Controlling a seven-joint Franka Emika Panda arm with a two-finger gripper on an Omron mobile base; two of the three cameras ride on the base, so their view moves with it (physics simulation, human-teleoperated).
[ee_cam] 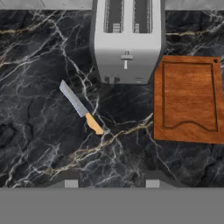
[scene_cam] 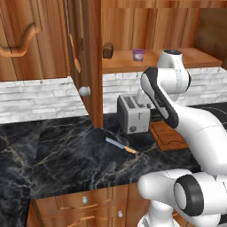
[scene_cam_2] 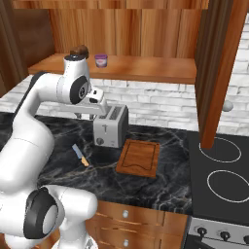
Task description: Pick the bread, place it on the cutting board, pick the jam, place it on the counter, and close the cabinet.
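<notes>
Counts: one bread, one jam, one cutting board, one two-slot toaster, one knife with a pale orange handle.

Bread and jam both sit on the open cabinet's shelf, apart from each other, bread to the left, close to the open door.

Cutting board lies flat on the counter, just right of the toaster, top bare. Knife lies left of the toaster, blade angled toward the wall.

Stove with two ring burners is right of the board, past a strip of bare marble.

Gripper hangs above the counter in front of the toaster, fingers spread open, holding nothing.

No readable writing or labels anywhere.
</notes>
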